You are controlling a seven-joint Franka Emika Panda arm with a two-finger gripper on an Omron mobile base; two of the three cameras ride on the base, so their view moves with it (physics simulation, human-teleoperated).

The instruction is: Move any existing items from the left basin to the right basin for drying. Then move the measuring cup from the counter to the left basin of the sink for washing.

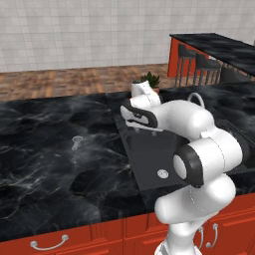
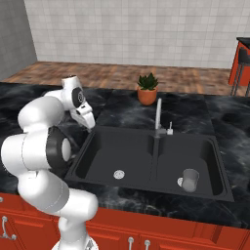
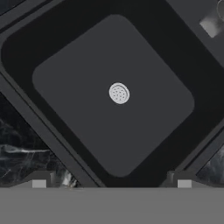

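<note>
Jaws spread wide and holding nothing, with the gripper (image 3: 111,183) poised over the left basin (image 2: 97,161), looking straight down at its drain (image 3: 118,93) and bare floor. Glass cup (image 2: 189,180) already standing upright in the right basin (image 2: 207,156), so judged next in line: the measuring cup (image 1: 76,143), lying on the black marble counter (image 1: 45,164) well off to the left of the sink, handle pointing toward the counter's front edge. Calls for a swing leftward away from the basin, then a descent across that handle line.
</note>
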